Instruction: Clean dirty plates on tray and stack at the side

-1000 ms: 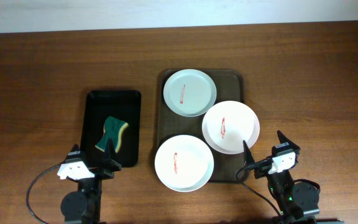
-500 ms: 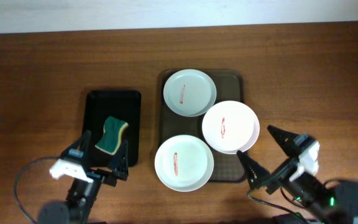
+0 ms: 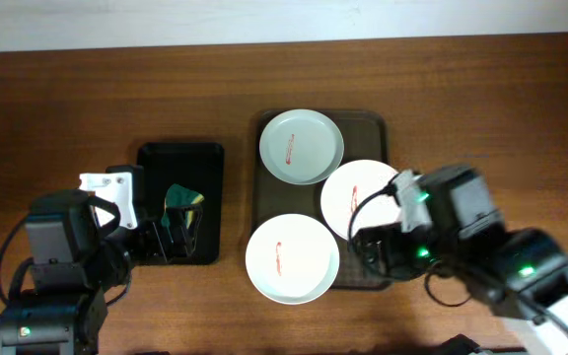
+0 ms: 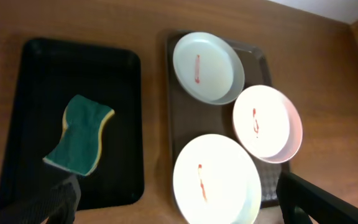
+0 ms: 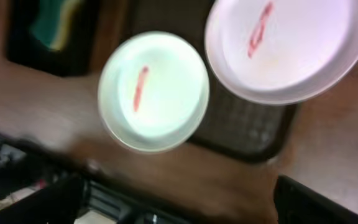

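Left gripper (image 3: 173,237) hangs above wavy green sponge (image 3: 181,197) in glossy black tray (image 3: 180,150).

Lower left of the overhead frame: the left arm (image 3: 62,266) points its left gripper (image 3: 171,235) rightward, jaws spread wide. Lower right: the right gripper (image 3: 375,248) gapes equally, facing left.
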Action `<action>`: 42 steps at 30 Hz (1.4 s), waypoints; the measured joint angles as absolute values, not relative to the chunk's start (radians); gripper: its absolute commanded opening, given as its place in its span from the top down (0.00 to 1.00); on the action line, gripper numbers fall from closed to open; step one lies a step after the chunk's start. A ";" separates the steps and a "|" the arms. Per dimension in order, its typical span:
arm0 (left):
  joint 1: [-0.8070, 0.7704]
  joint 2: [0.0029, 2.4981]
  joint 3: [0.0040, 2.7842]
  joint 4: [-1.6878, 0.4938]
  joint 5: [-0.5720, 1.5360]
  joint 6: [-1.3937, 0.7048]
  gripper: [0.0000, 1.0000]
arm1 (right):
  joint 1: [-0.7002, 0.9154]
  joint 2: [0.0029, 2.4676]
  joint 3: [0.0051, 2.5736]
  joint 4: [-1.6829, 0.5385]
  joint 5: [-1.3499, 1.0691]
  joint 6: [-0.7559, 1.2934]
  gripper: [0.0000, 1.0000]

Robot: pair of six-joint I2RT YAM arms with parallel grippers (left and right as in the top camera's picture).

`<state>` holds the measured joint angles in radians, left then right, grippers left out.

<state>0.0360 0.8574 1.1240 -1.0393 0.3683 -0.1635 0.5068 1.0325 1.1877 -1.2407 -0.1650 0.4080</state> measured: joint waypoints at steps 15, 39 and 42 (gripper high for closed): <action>0.036 0.857 1.125 -1.146 0.332 -0.149 0.01 | 0.430 1.460 0.815 -1.027 -0.144 0.727 0.41; 0.036 0.857 1.125 -1.148 0.328 -0.149 0.01 | 0.249 1.425 0.619 -0.826 -0.205 0.800 0.75; 0.036 0.857 1.125 -1.158 0.323 -0.141 0.01 | 0.250 1.409 0.616 -0.841 -0.208 0.769 0.63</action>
